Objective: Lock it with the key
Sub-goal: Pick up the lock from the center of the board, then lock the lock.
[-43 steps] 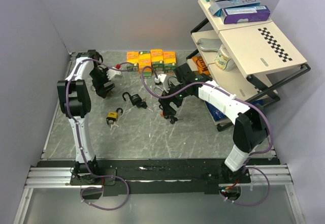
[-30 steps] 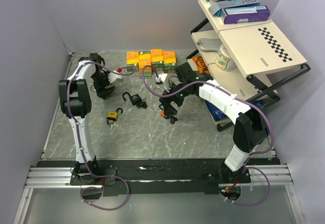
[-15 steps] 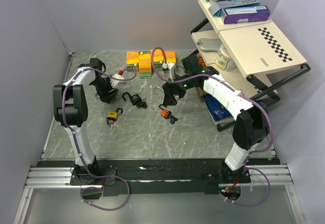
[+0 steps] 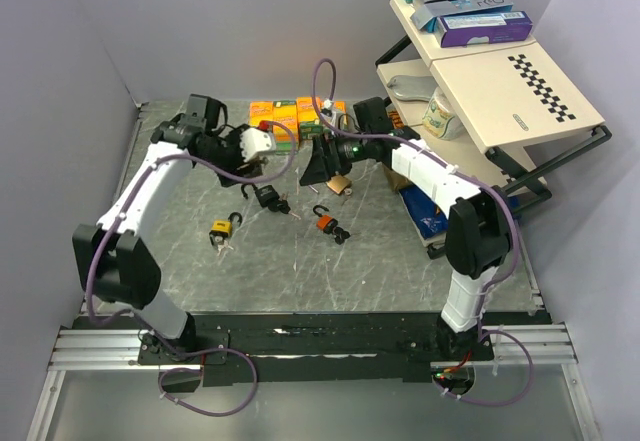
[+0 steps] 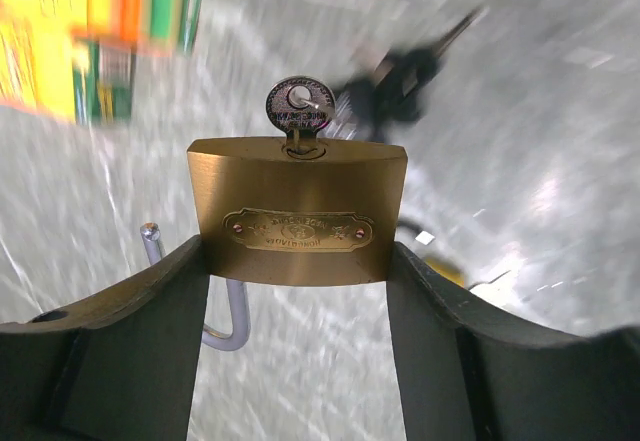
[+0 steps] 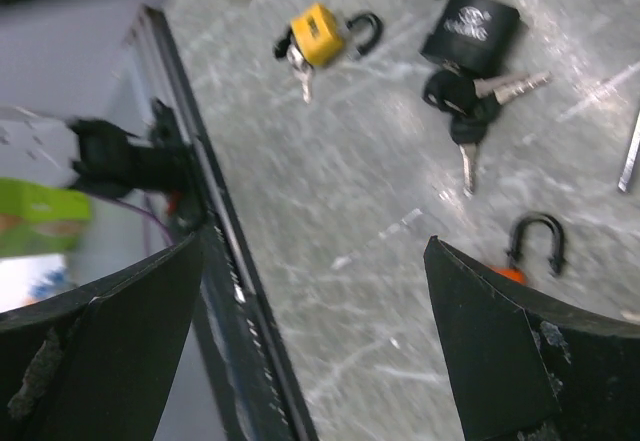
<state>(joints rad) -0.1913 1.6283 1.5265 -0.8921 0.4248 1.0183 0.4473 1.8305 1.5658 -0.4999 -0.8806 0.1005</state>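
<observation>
Swung in over mid-table, the left gripper point(image 5: 297, 253) now clamps the rectangular brass padlock point(image 5: 297, 211), silver key point(image 5: 299, 107) seated and shackle point(image 5: 233, 313) unlatched, while the right gripper point(image 6: 315, 246) gapes wide and empty, so locking looks ready to begin.

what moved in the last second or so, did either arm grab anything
The left gripper swung from the back-left corner toward the middle and now clamps a brass padlock with its key in it. The right gripper drew back from over the orange padlock toward the boxes, open and empty. The orange padlock, black padlock and yellow padlock lie where they were.
</observation>
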